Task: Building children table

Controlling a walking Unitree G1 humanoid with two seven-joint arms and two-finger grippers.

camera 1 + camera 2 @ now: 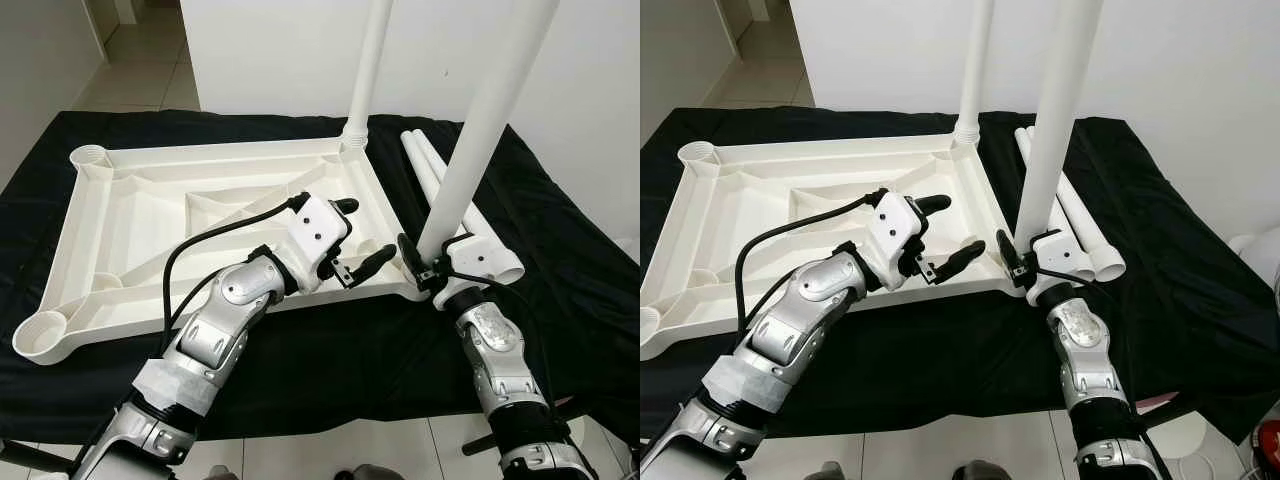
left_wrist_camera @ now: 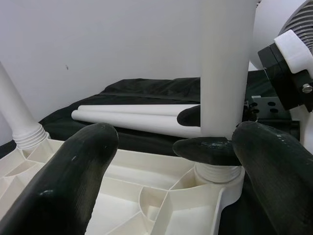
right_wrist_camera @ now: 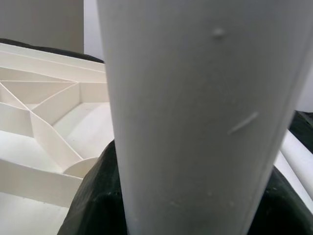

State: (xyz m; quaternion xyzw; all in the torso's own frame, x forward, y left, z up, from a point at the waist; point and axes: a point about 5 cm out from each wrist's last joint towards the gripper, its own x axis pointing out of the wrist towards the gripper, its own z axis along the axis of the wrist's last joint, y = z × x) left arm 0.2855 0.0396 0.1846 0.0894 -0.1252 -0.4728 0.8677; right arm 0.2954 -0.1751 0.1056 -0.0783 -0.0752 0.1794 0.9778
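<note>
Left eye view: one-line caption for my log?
Right gripper seats a white leg in the upturned tabletop corner; open left gripper hovers alongside.

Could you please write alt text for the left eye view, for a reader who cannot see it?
The right gripper clamps a white table leg standing in the near right corner socket of an upturned white tabletop on a black cloth. The left gripper hovers open beside it; another leg stands in the far corner, and two spare legs lie to the right.
</note>
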